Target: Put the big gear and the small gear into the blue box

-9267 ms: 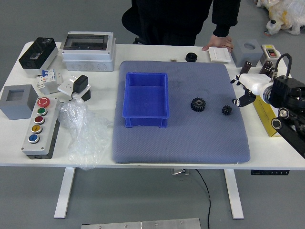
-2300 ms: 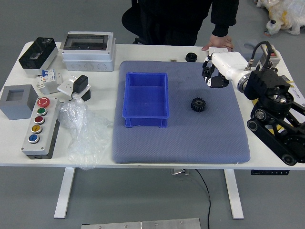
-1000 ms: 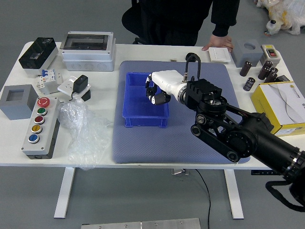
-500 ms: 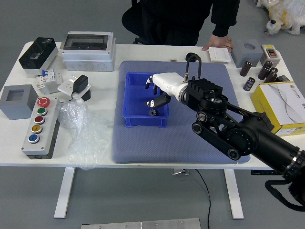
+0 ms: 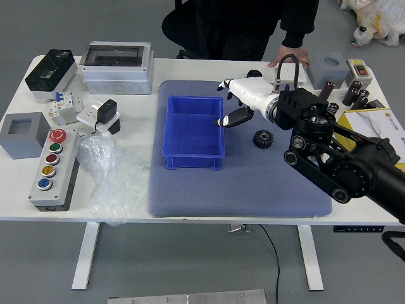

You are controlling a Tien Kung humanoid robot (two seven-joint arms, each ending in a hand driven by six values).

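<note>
While my 1 right hand (image 5: 250,94) hovers open, gripping nothing, I see 1 blue box (image 5: 190,134) just left of it, 1 big gear (image 5: 262,139) on its near side, 1 person's hand (image 5: 292,55) beyond.

1. The white table (image 5: 126,209) is lit brightly all around the blue box (image 5: 193,159).
2. The box's edges are shown sharp and clear.
3. Left of the box, the see-through plastic bag (image 5: 112,180) is dotted with pale shine.
</note>
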